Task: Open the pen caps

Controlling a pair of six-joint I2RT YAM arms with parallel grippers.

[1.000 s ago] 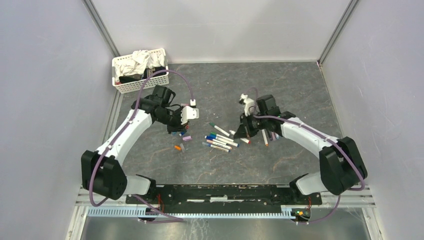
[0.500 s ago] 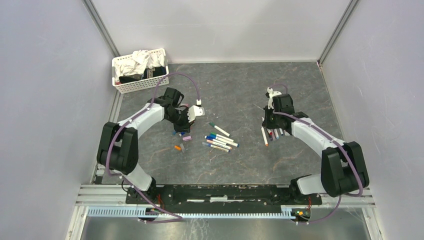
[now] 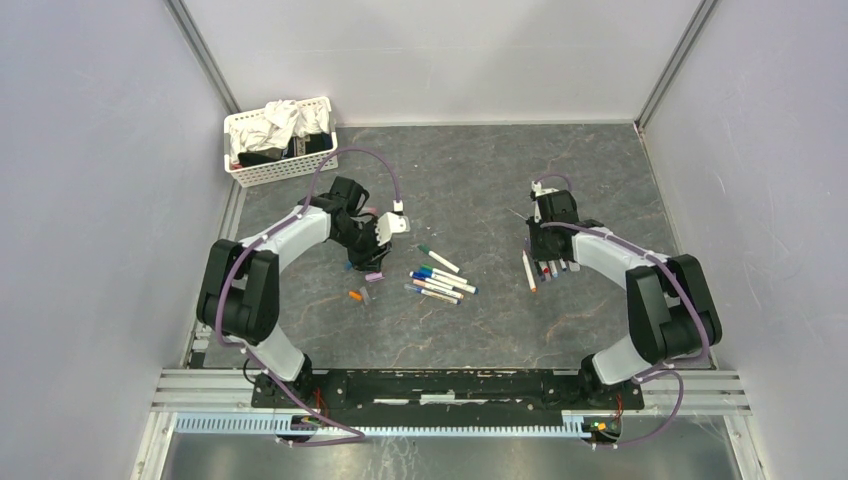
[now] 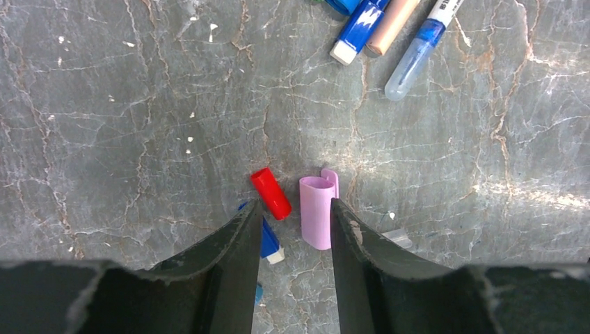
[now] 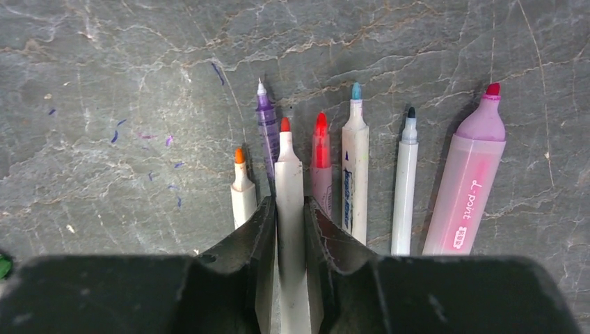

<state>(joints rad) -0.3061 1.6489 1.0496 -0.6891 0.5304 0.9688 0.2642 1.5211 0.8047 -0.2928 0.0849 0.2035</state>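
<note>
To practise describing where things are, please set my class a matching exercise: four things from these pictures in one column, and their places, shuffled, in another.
Things
1. pink cap
2. red-tipped pen
3. highlighter
4. basket

Places
A. far left corner of the table
B. between the fingers of the right end effector
C. between the fingers of the left end effector
D. at one end of the pen row

Pairs: 1-C, 2-B, 3-D, 4-A
</note>
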